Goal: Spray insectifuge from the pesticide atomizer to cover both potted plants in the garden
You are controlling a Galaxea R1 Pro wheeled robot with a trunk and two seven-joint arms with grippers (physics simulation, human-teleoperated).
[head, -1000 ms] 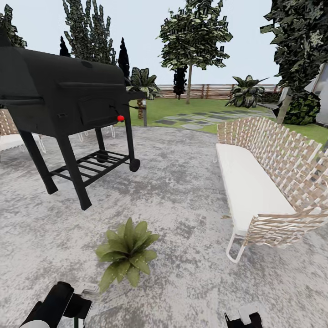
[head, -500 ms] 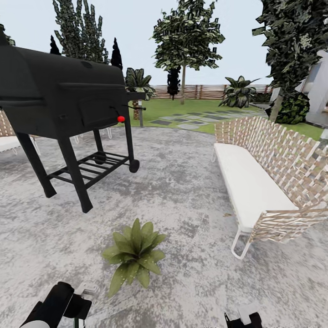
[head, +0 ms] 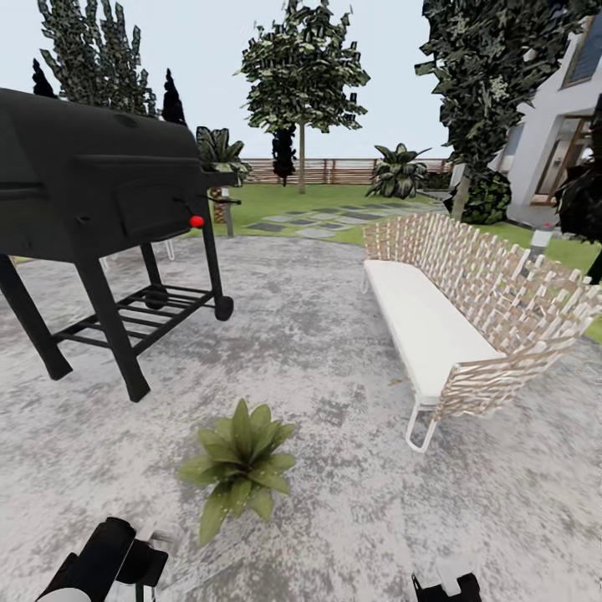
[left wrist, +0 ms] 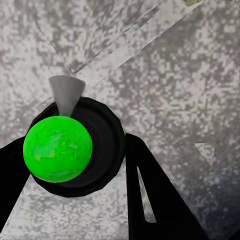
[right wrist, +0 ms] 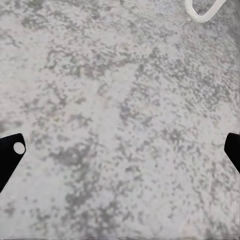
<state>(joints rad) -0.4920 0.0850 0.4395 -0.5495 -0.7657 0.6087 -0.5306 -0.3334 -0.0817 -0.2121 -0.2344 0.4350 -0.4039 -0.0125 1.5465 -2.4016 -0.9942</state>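
One potted plant [head: 238,464], a low rosette of pointed green leaves, stands on the rough grey paving [head: 334,351] just ahead of me. My left gripper [head: 134,562] is at the lower left, close beside the plant. In the left wrist view the left gripper [left wrist: 75,167] is shut on the pesticide atomizer [left wrist: 102,145], a dark round body seen end-on with a bright green ball [left wrist: 57,149] and a grey cone [left wrist: 65,92] on it. A whitish tip of the atomizer [head: 163,531] pokes out by the arm. My right gripper [right wrist: 120,150] is open over bare paving.
A big black grill [head: 92,192] on legs stands at the left. To the right is a woven bench [head: 451,309] with a white cushion. Beyond lie the lawn with stepping stones [head: 326,219], a slat fence [head: 334,171], trees and a house [head: 560,125].
The whole view has swung to the right: grill, bench and plant slid left in the picture and the house came into sight. Both arms kept their place in the picture.
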